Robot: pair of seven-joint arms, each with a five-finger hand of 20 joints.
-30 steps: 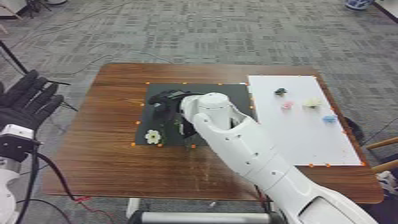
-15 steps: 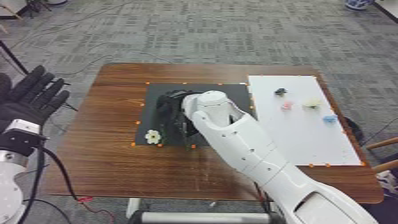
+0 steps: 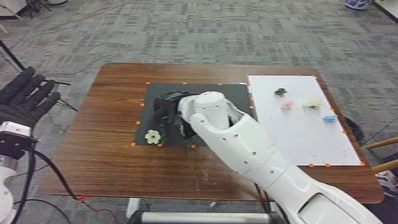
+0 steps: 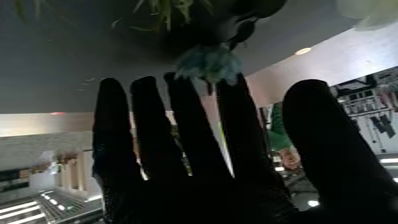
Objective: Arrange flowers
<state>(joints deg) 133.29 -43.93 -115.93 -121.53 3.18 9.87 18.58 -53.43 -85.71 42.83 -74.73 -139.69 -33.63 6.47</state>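
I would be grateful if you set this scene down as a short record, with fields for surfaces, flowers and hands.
Table: brown wood
Surfaces on it: dark mat; white board to its right
Flowers on white board: dark green, pink, cream, blue
Flower on dark mat: white bloom, near-left corner
Right hand: over the mat, fingers straight; bluish flower by its fingers in the wrist view, grip unclear
Left hand: open, beyond the table's left edge

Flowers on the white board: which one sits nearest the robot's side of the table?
The blue flower, the only blue one there; the pink flower, cream flower and dark green one all sit farther from the robot.
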